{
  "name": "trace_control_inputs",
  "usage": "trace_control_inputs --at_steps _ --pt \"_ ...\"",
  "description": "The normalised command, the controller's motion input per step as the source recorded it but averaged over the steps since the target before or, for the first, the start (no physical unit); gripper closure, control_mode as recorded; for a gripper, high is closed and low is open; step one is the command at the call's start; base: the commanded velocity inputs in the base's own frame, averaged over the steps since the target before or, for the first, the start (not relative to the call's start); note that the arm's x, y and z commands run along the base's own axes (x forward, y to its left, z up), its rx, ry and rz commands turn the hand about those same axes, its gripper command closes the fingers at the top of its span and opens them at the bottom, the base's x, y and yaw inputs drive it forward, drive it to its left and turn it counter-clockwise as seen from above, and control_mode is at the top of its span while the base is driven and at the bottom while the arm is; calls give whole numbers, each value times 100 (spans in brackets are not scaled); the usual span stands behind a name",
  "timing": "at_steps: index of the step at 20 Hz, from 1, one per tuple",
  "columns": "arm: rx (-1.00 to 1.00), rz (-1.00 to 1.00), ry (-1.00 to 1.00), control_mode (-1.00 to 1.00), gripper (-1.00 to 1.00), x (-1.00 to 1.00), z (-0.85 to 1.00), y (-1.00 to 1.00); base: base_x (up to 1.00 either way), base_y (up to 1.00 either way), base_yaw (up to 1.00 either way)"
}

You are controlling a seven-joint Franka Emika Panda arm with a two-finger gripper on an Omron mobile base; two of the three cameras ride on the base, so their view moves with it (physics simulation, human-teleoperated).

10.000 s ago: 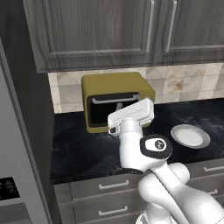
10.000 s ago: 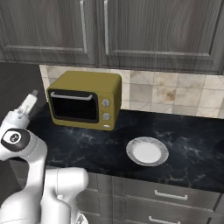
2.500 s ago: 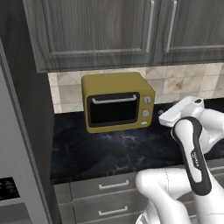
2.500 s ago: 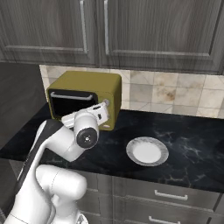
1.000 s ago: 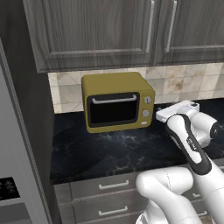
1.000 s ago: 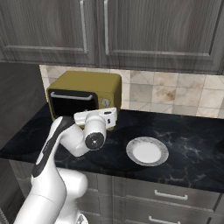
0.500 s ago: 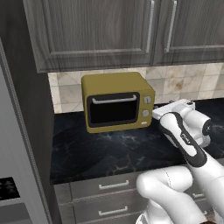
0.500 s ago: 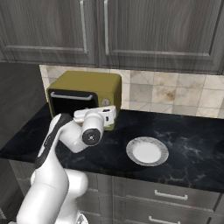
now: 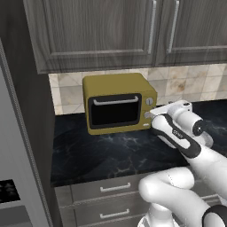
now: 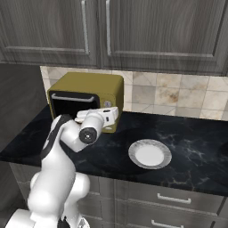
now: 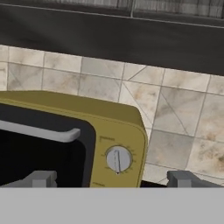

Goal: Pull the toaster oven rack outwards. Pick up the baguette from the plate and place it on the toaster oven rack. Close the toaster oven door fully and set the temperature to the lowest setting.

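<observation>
black marble counter [image 10: 191, 133] beneath grey wall cabinets [image 10: 133, 31] — tan tile backsplash [image 10: 178, 98] behind. gripper [image 11: 109, 178] spread wide before the toaster oven [image 9: 117, 106] knob [image 11: 118, 159].

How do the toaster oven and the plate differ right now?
The toaster oven is a boxy mustard-yellow block standing upright; the plate is a flat, round, white-grey disc. The oven sits back against the tiles with its door shut; the plate lies nearer the front edge, bare. Both rest on the dark counter.

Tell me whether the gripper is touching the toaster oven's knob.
Apart. In the hand view the fingers stand wide on either side of the knob of the toaster oven, neither reaching it.
</observation>
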Motion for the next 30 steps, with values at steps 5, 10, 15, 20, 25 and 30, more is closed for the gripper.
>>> trace_control_inputs --at_steps 5,10,15,20,25,30 --pt "-2 -5 1 -100 -100 25 -11 0 0 0 0" --pt "0 -1 4 -100 -100 29 -2 0 0 0 0" --pt "0 0 3 -100 -100 21 -4 0 0 0 0" --pt "0 0 1 -100 -100 20 -9 -2 0 0 0" --pt "0 0 0 -100 -100 20 -11 -9 0 0 0" --pt "0 0 1 -100 -100 19 -6 -16 0 0 0"
